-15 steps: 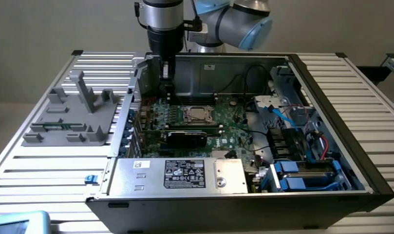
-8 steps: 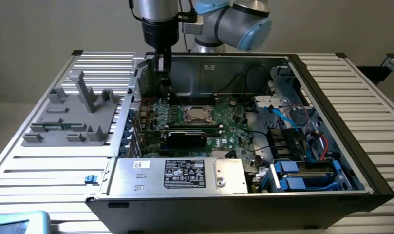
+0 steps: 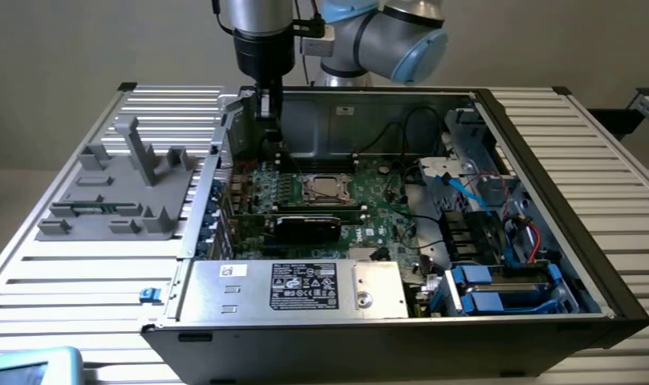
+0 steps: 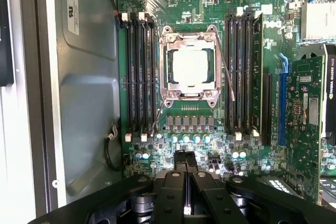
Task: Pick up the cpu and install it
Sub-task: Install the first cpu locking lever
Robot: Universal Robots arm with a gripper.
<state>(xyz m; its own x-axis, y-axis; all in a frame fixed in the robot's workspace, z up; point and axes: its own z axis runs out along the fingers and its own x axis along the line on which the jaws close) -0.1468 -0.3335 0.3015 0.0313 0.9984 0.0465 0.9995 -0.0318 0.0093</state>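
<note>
Shiny silver square cpu [image 4: 192, 66] is seen in a metal-framed socket [image 4: 166, 45].
End effector [image 4: 186, 174] is pressed together, empty; cpu is judged light, breakable, best held by edges.

We see the cpu [image 4: 192, 66] with a pale silver-grey top and the socket frame [image 4: 168, 40] in shiny bare metal. The motherboard [image 4: 194, 3] is deep green, speckled with small silver and black parts, and the memory slots [image 4: 139, 77] show as black stripes. The gripper [image 4: 185, 166] is matte black. The arm [image 3: 260, 16] is silver-grey with a pale blue joint cap [image 3: 415, 40]. The fixture block [image 3: 121, 192] is plain grey, the table [image 3: 581, 160] whitish with ribbed stripes, the label [image 3: 302, 286] black with white print, and 2 drive blocks [image 3: 474, 281] are blue.
</note>
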